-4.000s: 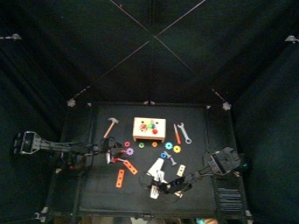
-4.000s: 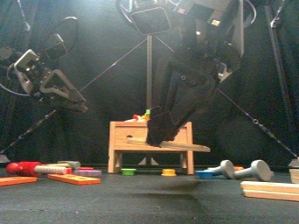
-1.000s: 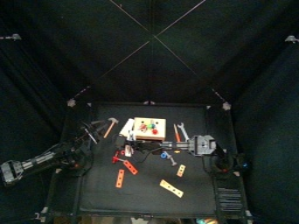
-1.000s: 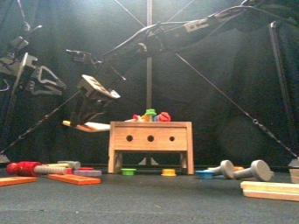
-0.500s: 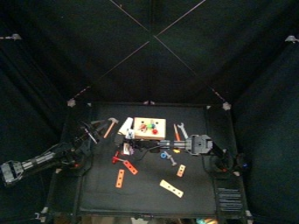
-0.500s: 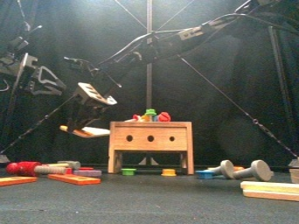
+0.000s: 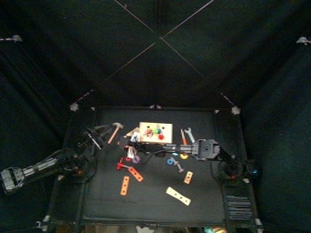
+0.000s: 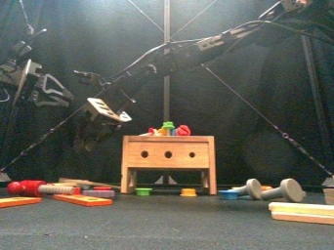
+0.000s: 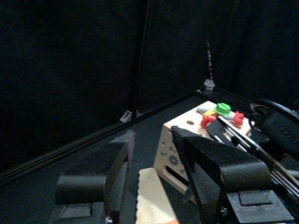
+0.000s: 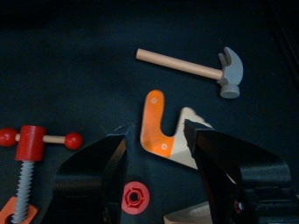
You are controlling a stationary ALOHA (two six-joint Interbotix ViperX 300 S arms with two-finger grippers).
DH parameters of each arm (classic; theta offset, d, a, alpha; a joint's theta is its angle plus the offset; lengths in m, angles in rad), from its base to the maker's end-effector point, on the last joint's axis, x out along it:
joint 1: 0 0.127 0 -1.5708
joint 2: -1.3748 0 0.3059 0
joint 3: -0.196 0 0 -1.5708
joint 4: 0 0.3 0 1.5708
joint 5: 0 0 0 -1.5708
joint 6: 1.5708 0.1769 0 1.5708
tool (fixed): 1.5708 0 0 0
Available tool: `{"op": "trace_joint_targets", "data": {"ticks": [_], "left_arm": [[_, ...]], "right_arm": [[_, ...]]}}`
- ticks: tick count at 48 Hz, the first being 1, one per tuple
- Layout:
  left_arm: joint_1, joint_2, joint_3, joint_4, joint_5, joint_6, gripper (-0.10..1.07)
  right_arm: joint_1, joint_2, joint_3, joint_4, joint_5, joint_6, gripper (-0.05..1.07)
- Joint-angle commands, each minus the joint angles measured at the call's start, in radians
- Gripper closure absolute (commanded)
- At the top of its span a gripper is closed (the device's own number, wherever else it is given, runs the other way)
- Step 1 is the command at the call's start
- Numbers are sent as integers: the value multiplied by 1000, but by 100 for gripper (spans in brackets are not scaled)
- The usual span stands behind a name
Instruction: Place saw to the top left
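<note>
**Two end effectors open, saw lying by the hammer**

Left end effector [image 9: 158, 175] hovers at the table's left, jaws apart. Right end effector [image 10: 158, 166] hangs spread and empty over the saw [image 10: 193, 122], which lies flat with its orange handle [image 10: 153, 122] near the hammer [image 10: 193, 66]. It looks light, stiff and thin, best pinched across its edges. Open table [image 10: 70, 79] surrounds it; the wooden block [image 9: 187, 149] crowds the right.

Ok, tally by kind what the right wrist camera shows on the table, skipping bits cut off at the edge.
Wooden-handled hammer with grey head: 1
Flat pale whitish saw: 1
Red-handled screw with grey thread: 1
Red nut: 1
Total: 4
</note>
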Motion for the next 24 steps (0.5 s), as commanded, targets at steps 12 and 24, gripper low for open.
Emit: {"op": "trace_joint_targets", "data": {"ticks": [12,24], "left_arm": [[2,3,0,0,0,-2,17],[2,3,9,3,9,2,17]], "right_arm": [[8,-58,-34,-2,21,3,18],[29,-87,-29,5,32,17,18]]}}
